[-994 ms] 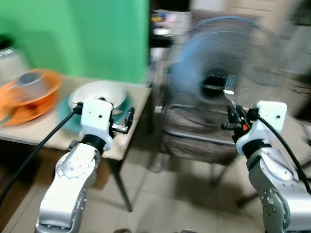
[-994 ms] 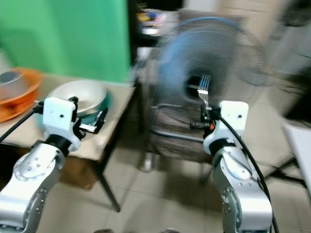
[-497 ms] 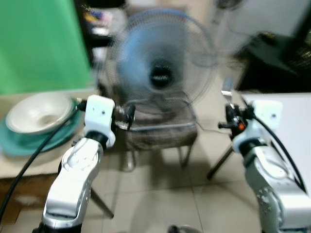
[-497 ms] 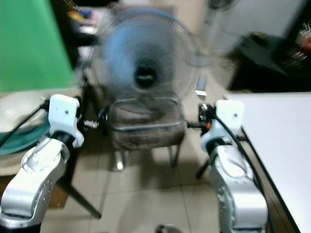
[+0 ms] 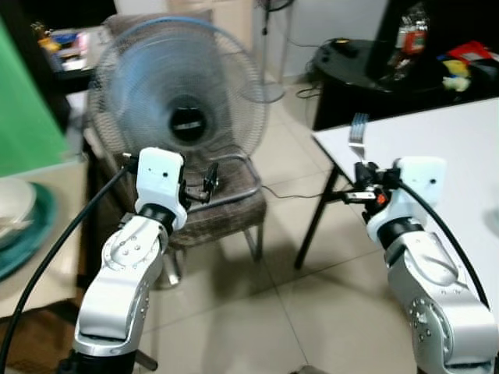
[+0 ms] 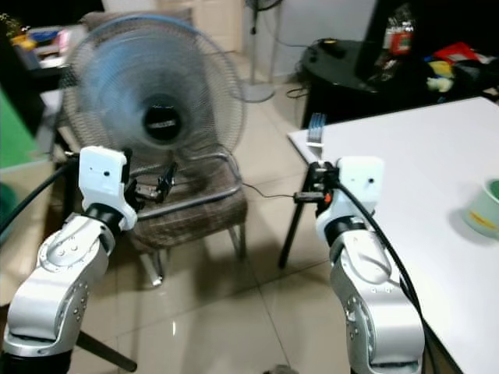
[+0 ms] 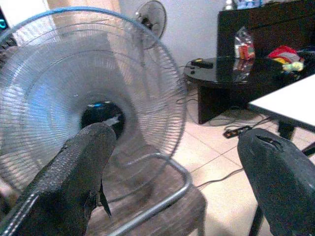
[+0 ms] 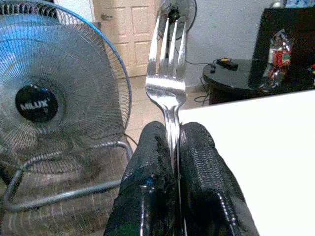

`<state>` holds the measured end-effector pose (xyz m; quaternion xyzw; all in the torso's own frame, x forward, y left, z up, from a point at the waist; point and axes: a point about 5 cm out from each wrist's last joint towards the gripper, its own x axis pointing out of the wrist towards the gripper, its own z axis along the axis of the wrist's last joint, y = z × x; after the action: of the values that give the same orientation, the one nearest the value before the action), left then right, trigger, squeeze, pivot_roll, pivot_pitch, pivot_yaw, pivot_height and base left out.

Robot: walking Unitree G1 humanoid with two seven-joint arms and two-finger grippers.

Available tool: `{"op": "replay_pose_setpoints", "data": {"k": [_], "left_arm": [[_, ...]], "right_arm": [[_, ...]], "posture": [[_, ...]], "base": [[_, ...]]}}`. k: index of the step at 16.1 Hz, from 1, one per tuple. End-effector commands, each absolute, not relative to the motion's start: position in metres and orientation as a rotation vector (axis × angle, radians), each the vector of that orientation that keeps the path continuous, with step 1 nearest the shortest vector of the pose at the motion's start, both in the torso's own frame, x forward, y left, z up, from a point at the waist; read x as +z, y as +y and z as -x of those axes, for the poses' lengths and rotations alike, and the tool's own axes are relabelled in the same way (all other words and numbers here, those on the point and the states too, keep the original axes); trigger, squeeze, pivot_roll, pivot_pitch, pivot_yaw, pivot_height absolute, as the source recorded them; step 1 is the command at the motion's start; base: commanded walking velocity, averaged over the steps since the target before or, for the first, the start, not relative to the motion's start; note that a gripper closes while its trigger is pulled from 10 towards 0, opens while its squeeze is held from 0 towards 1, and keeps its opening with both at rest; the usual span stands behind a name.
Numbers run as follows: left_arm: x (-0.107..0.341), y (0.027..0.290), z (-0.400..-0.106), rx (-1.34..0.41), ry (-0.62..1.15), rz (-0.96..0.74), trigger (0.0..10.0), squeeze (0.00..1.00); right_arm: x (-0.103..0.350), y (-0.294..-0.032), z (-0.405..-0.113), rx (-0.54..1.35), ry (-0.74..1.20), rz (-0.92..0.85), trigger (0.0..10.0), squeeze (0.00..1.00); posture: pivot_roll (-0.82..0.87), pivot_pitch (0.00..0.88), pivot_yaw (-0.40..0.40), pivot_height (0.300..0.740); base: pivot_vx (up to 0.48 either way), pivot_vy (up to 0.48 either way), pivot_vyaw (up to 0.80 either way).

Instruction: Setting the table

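- A white table (image 6: 437,179) fills your 2 o'clock; a fan (image 5: 175,97) on a chair (image 5: 214,206) stands at 11.
- Your right gripper (image 8: 170,147) pinches a fork (image 8: 168,73) by its handle, tines forward, beside the table's corner.
- Your left gripper (image 5: 209,181) is spread wide, empty.
- You're mid-carry; next, probably reach over the tabletop and lay the fork flat.

A blue-rimmed fan (image 5: 175,109) stands on a brown chair (image 5: 222,209) near a black cabinet (image 5: 366,74).
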<state>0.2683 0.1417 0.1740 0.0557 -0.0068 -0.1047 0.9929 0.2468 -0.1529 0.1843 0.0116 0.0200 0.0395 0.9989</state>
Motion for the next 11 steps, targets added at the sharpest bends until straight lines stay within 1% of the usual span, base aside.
{"op": "replay_pose_setpoints", "data": {"k": [1, 2, 3, 4, 5, 6, 7, 9, 11], "left_arm": [[0.173, 0.139, -0.269, -0.219, -0.017, -0.118, 8.8, 0.00], [0.173, 0.137, -0.269, -0.229, -0.020, -0.118, 8.8, 0.00], [0.176, 0.138, -0.269, -0.234, -0.030, -0.108, 0.0, 0.00], [0.178, 0.143, -0.265, -0.220, -0.037, -0.097, 0.0, 0.00], [0.176, 0.143, -0.266, -0.207, -0.032, -0.114, 8.2, 0.00], [0.174, 0.143, -0.267, -0.202, -0.025, -0.130, 8.2, 0.00], [0.172, 0.143, -0.268, -0.214, -0.022, -0.146, 10.0, 0.00], [0.179, 0.151, -0.270, -0.202, -0.031, -0.140, 10.0, 0.00], [0.174, 0.154, -0.270, -0.157, -0.025, -0.144, 10.0, 0.00]], "right_arm": [[0.184, -0.156, -0.246, 0.080, 0.034, -0.031, 10.0, 0.00], [0.184, -0.157, -0.247, 0.078, 0.033, -0.033, 10.0, 0.00], [0.183, -0.158, -0.248, 0.061, 0.039, -0.024, 10.0, 0.00], [0.182, -0.151, -0.244, 0.105, 0.038, -0.038, 0.0, 0.00], [0.180, -0.151, -0.242, 0.119, 0.039, -0.024, 3.8, 0.00], [0.179, -0.152, -0.242, 0.117, 0.043, -0.024, 3.8, 0.00], [0.175, -0.154, -0.246, 0.093, 0.050, -0.022, 10.0, 0.00], [0.186, -0.147, -0.248, 0.101, 0.028, -0.063, 10.0, 0.00], [0.179, -0.149, -0.247, 0.116, 0.038, -0.043, 10.0, 0.00]], "posture": [[0.06, 0.000, 0.017, 0.740], [0.06, 0.000, 0.017, 0.740], [0.06, 0.000, -0.002, 0.740], [0.07, 0.000, 0.009, 0.740], [0.07, 0.000, 0.012, 0.740], [0.07, 0.000, 0.012, 0.740], [0.07, 0.000, 0.008, 0.740], [0.07, 0.000, 0.007, 0.740], [0.10, 0.000, -0.005, 0.740]], "base": [[0.000, 0.000, -0.78], [0.000, 0.000, -0.78], [0.000, 0.000, -0.78], [0.000, 0.000, -0.80], [0.000, 0.000, -0.80], [0.000, 0.000, -0.80], [0.000, 0.000, -0.80], [0.000, 0.000, -0.80], [0.000, 0.000, -0.80]]}}
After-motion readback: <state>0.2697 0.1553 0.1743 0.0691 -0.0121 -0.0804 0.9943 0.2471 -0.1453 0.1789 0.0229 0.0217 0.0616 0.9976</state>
